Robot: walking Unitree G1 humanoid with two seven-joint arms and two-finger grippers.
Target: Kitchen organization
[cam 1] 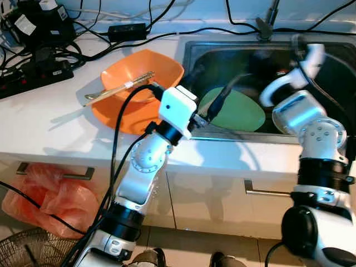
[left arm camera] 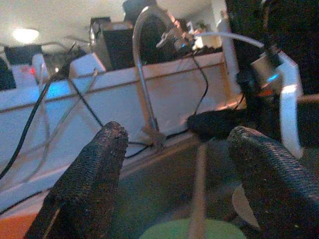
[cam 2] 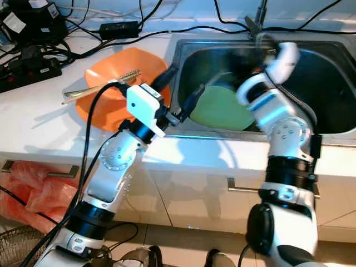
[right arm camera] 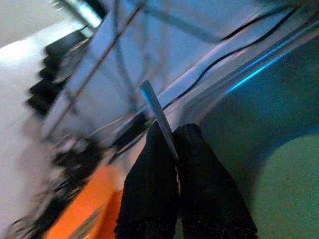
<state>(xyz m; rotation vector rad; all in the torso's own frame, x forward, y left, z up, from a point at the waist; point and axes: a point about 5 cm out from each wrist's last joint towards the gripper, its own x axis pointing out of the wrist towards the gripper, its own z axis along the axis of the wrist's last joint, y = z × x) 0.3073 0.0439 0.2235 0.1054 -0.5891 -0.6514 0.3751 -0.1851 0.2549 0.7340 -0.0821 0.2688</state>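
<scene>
A green plate (cam 1: 239,111) lies in the steel sink (cam 1: 192,50). My left gripper (cam 1: 214,80) reaches over the sink's left rim, just above the plate's near edge. Its fingers (left arm camera: 94,174) are spread open with a thin pale stick between them. My right arm reaches out over the sink, and in the right wrist view the right gripper (right arm camera: 174,132) is shut on the thin pale stick (right arm camera: 154,107) that pokes out past the fingertips. On the counter left of the sink, an orange bowl (cam 1: 161,69) holds a pair of chopsticks (cam 1: 119,89) across its rim.
Power strips and tangled black cables (cam 1: 39,50) crowd the counter's back left. The faucet (cam 1: 267,22) rises behind the sink. Below the counter are cabinet handles (cam 1: 272,192), an orange plastic bag (cam 1: 50,194) and a wire basket (cam 1: 28,247) on the floor.
</scene>
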